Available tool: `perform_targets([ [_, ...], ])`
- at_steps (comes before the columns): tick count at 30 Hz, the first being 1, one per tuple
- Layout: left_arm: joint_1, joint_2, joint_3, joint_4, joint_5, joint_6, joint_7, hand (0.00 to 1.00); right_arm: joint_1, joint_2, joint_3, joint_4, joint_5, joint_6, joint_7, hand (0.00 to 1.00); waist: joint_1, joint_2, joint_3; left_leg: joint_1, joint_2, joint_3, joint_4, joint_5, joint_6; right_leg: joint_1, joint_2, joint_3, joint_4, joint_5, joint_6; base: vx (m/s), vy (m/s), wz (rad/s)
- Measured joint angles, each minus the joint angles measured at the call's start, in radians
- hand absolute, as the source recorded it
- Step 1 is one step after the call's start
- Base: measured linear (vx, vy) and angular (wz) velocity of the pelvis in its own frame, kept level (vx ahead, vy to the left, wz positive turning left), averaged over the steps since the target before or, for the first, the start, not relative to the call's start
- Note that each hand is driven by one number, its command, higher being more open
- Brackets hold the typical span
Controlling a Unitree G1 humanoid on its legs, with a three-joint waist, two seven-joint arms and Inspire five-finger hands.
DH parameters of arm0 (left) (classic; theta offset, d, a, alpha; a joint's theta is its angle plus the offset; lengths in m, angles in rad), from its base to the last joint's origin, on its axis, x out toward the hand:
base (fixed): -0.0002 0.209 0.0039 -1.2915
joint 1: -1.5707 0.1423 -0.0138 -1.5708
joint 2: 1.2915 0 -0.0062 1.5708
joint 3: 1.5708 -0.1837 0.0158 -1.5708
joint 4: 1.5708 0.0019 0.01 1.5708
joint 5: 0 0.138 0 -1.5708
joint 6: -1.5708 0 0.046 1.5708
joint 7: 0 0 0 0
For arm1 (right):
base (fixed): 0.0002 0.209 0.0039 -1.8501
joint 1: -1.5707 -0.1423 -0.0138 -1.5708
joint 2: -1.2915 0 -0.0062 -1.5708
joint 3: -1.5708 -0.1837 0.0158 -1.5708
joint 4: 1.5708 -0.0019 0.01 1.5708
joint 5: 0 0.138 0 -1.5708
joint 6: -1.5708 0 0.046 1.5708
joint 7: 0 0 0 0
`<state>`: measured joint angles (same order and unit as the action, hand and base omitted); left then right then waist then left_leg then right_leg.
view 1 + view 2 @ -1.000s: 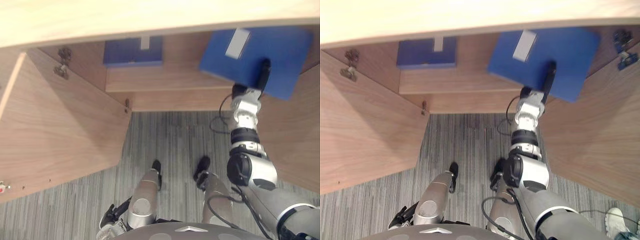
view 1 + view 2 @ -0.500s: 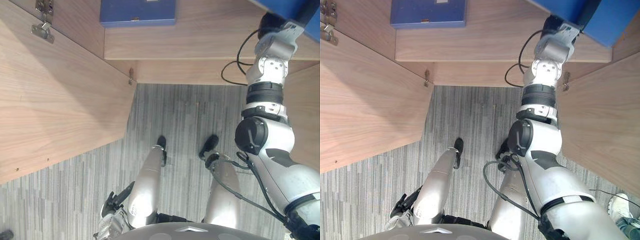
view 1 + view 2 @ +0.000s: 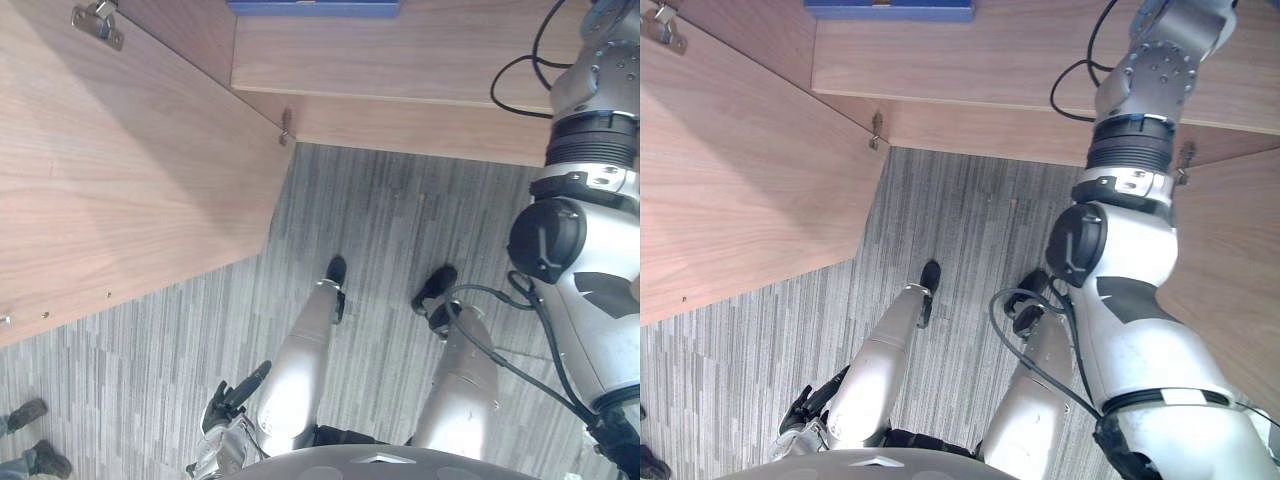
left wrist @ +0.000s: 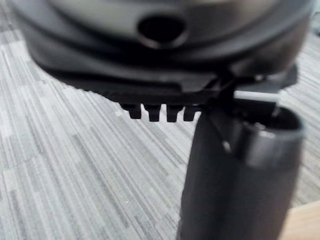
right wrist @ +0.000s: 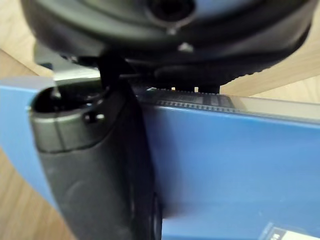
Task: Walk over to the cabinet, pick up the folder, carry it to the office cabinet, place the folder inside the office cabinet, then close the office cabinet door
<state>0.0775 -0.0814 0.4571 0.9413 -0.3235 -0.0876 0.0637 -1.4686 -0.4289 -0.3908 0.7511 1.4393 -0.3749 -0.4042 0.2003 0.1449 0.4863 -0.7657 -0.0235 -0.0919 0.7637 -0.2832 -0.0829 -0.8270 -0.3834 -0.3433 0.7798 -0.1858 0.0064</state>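
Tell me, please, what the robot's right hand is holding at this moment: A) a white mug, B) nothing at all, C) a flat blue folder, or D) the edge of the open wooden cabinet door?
C: in the right wrist view the right hand has its thumb pressed across the flat blue folder, pinching it.

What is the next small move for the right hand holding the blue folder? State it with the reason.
Probably ease the right hand forward and set the flat blue folder onto the light wooden cabinet shelf. Its thumb is clamped across the folder, wood panels show behind it, the wooden door stands open, and a second blue folder lies on that shelf.
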Motion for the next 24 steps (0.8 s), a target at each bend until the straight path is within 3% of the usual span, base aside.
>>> perform_targets([
  [4, 0.001, 0.004, -0.052, -0.009, -0.030, 0.001, -0.002, 1.00, -0.002, -0.062, 0.074, 0.024, 0.000, 0.032, -0.001, 0.00, 0.005, 0.021, 0.011, -0.109, -0.006, -0.007, 0.203, -0.086, 0.001, -0.097, -0.024, 0.047, 0.181, -0.079, 0.012, -0.06, 0.103, 0.08],
  [5, 0.001, 0.006, -0.085, -0.011, -0.030, 0.000, -0.003, 1.00, -0.002, -0.083, 0.091, 0.053, 0.000, 0.038, -0.008, 0.00, 0.004, 0.022, 0.011, -0.153, -0.021, -0.010, 0.281, -0.123, 0.002, -0.147, -0.044, 0.077, 0.260, -0.122, 0.024, -0.08, 0.087, 0.16],
  [7, 0.001, 0.006, -0.092, -0.015, -0.031, -0.001, -0.005, 1.00, -0.002, -0.093, 0.104, 0.068, 0.002, 0.038, -0.010, 0.00, 0.003, 0.024, 0.014, -0.191, -0.025, -0.011, 0.334, -0.148, 0.003, -0.187, -0.053, 0.089, 0.317, -0.145, 0.030, -0.09, 0.066, 0.13],
  [18, 0.080, 0.019, -0.217, -0.029, -0.068, 0.002, -0.011, 1.00, 0.002, -0.161, 0.166, 0.089, 0.071, 0.036, -0.019, 0.00, 0.019, 0.034, 0.028, -0.326, -0.040, -0.022, 0.468, -0.163, -0.007, -0.325, -0.086, 0.115, 0.471, -0.190, 0.019, -0.07, 0.026, 0.07],
  [19, 0.092, 0.019, -0.231, -0.027, -0.068, 0.004, -0.011, 1.00, 0.003, -0.163, 0.172, 0.087, 0.071, 0.036, -0.017, 1.00, 0.018, 0.034, 0.028, -0.335, -0.040, -0.024, 0.474, -0.164, -0.008, -0.335, -0.086, 0.115, 0.479, -0.194, 0.017, -0.01, 0.020, 0.05],
  [24, 0.092, 0.019, -0.245, -0.025, -0.069, 0.006, -0.012, 1.00, 0.003, -0.185, 0.207, 0.082, 0.071, 0.034, -0.016, 1.00, 0.020, 0.034, 0.028, -0.350, -0.042, -0.037, 0.485, -0.163, -0.015, -0.347, -0.089, 0.111, 0.501, -0.207, 0.011, 0.00, 0.010, 0.05],
])
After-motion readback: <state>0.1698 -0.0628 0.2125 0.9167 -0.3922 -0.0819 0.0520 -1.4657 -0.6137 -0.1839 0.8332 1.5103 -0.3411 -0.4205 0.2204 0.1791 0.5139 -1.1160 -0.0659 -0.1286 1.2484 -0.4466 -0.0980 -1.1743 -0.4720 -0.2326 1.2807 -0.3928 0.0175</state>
